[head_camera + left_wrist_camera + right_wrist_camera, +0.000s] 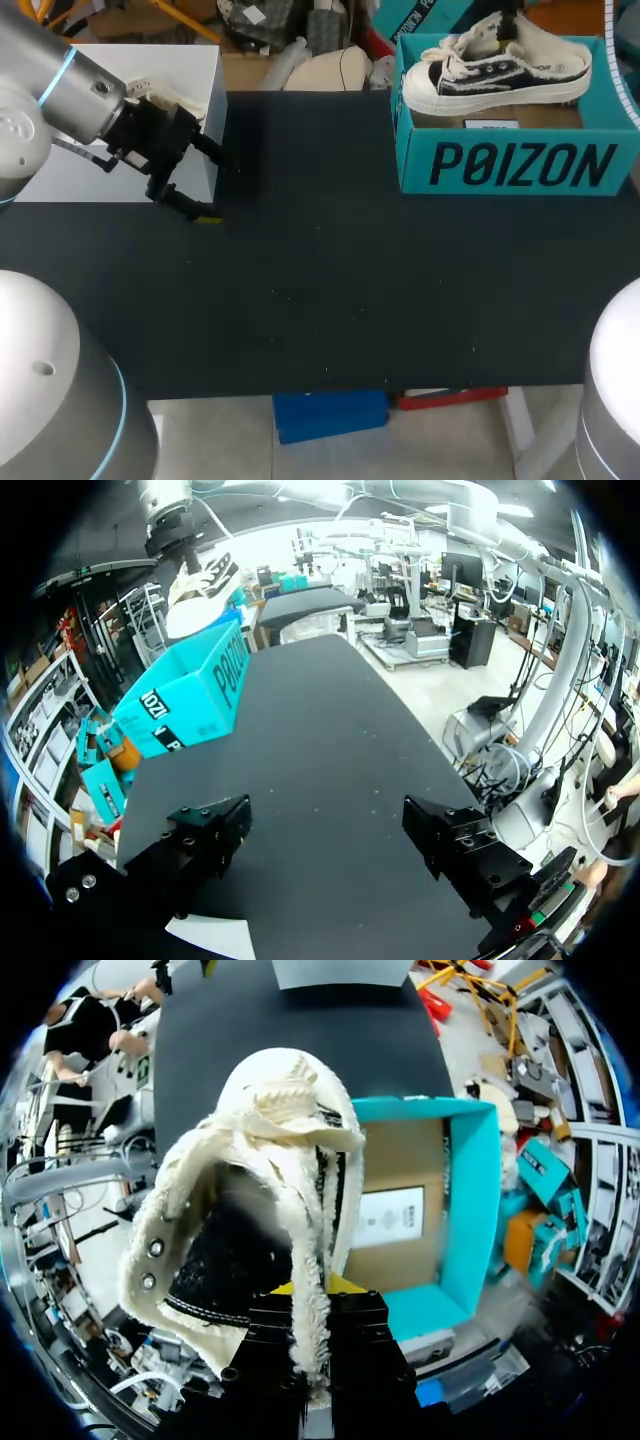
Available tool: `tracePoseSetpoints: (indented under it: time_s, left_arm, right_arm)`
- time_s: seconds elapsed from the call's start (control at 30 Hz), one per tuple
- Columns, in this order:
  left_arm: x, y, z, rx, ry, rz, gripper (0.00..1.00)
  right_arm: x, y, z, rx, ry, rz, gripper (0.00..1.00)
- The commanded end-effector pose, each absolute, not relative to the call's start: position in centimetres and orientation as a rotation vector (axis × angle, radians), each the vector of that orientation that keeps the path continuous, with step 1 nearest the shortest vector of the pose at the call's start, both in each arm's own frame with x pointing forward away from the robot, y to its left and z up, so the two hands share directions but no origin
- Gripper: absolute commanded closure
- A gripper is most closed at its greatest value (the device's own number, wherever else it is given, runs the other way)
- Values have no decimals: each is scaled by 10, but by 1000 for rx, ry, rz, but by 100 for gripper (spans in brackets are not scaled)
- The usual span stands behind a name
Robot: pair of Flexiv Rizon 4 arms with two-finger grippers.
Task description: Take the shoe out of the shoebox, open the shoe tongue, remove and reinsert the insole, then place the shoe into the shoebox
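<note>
A cream and black canvas shoe (495, 72) hangs just above the open teal shoebox (520, 165) at the table's back right. My right gripper (312, 1295) is shut on the frayed collar edge of the shoe (270, 1160), and the shoebox (470, 1210) lies beneath it with a white label on its cardboard floor. My left gripper (215, 188) stands open and empty at the table's left. In the left wrist view its black fingers (205, 845) are spread wide over bare mat, far from the shoebox (190, 695) and the shoe (200, 585).
A white box (130, 120) stands at the back left, right behind my left gripper. The black mat (330, 280) stretches between the two arms. The table's front edge runs along the near side.
</note>
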State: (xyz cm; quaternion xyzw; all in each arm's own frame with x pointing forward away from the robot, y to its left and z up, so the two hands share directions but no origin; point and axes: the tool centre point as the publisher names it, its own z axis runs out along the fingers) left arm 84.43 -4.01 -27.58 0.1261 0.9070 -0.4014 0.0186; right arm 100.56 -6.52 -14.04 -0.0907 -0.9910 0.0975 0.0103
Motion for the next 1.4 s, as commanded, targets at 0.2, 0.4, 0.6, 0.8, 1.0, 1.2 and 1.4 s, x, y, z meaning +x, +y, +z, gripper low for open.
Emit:
tracePoseSetpoints:
  time_s: [0.2,0.4,0.6,0.8,1.0,1.2,1.4]
  left_arm:
    - [844,-41,-277,391,2813,-1243,0]
    - [844,-41,-277,391,2813,-1243,0]
    - [844,-41,-277,391,2813,-1243,0]
    - [844,-41,-277,391,2813,-1243,0]
    - [844,-41,-277,391,2813,-1243,0]
    - [844,-41,-277,391,2813,-1243,0]
    - [844,-41,-277,391,2813,-1243,0]
  right_arm:
    - [1036,-98,-168,-268,-3094,202,100]
    - [1054,-122,-189,-296,-3050,185,100]
    - [1070,-137,-202,-310,-3024,167,100]
    - [1083,-144,-215,-323,-3009,141,100]
    - [1090,-147,-232,-326,-2996,97,100]
    - [1096,-152,-255,-335,-2983,50,100]
    - [1100,-150,-280,-326,-2957,11,100]
